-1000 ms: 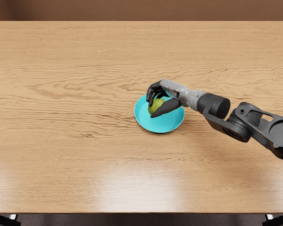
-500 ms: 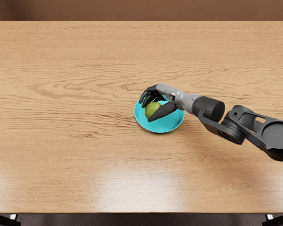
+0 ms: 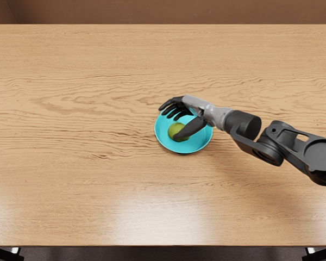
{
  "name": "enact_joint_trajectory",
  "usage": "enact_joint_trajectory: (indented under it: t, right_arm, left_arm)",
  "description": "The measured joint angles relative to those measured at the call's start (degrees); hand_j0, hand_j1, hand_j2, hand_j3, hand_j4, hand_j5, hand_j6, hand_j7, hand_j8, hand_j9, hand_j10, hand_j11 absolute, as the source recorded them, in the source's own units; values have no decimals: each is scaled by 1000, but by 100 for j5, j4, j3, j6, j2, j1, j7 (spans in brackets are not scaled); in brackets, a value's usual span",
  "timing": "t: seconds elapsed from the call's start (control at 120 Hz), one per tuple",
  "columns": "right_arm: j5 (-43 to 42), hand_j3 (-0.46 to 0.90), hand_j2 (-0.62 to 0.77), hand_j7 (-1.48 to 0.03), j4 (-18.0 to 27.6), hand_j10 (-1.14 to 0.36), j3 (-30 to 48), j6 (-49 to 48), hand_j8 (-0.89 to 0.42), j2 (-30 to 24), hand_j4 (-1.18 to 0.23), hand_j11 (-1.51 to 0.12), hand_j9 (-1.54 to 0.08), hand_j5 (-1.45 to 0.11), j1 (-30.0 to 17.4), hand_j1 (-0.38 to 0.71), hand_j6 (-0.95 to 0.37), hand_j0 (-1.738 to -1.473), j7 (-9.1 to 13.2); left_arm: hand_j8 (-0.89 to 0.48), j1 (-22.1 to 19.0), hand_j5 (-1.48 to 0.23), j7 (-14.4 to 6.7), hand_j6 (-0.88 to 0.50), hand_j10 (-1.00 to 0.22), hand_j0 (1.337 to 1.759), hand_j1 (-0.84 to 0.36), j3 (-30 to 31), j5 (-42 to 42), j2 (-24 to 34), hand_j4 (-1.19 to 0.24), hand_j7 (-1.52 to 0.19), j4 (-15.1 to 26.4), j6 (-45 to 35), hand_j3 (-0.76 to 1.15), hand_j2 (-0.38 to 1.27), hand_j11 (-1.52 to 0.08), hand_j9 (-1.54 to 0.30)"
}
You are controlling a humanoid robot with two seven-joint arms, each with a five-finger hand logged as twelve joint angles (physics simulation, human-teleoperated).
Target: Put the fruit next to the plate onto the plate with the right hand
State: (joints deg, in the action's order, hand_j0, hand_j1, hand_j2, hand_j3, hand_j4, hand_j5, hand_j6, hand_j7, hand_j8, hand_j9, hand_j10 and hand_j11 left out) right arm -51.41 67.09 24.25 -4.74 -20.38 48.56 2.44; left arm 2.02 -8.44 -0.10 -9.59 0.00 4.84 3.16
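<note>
Wooden table (image 3: 70,179), wide, light grain, dark wall strip along the far edge. Only one arm (image 3: 293,152) shows, coming in from the right, dark and jointed, reaching toward the middle of the table. No left arm seen.

Teal plate (image 3: 191,147) sits near the centre of the table, shallow, with a low rim.

Right hand (image 3: 187,113) hangs over the far side of the plate. Fingers (image 3: 168,106) are fanned out past the far rim and grip nothing. The thumb (image 3: 191,128) slants down across the plate.

Fruit (image 3: 176,131), small, round and green-yellow, lies inside the plate, roughly mid-dish. The thumb tip is just beside it. Whether the two touch, I cannot tell.

Judgement: the placing looks done, and what is left is getting the hand clear. To do that well:
- lift up first, and sweep back toward the right afterwards;
- keep the thumb splayed away from the fruit, since a round fruit would likely roll at a nudge and the low rim would not stop it;
- go slowly until the fingers are above the rim, so the plate is not dragged.
</note>
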Motion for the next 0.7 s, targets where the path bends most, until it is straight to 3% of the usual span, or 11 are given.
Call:
enact_joint_trajectory:
  t: [0.367,0.7]
  right_arm:
    - [668,0,-56,-412,194,-313,276,-730,-316,-492,-317,-412,-412,-412,15,27,-318,-1658,21]
    - [2244,0,-18,-136,348,-104,498,-2561,-105,-1620,-105,-136,-136,-136,14,-226,-106,-1658,67]
  left_arm:
    - [-21,0,-27,0,-21,-21,1658,325,0,0,0,-21,-27,0,0,0,4,-26,-27]
    - [-21,0,-27,0,-21,-21,1658,325,0,-1,0,-21,-27,0,0,0,4,-26,-27]
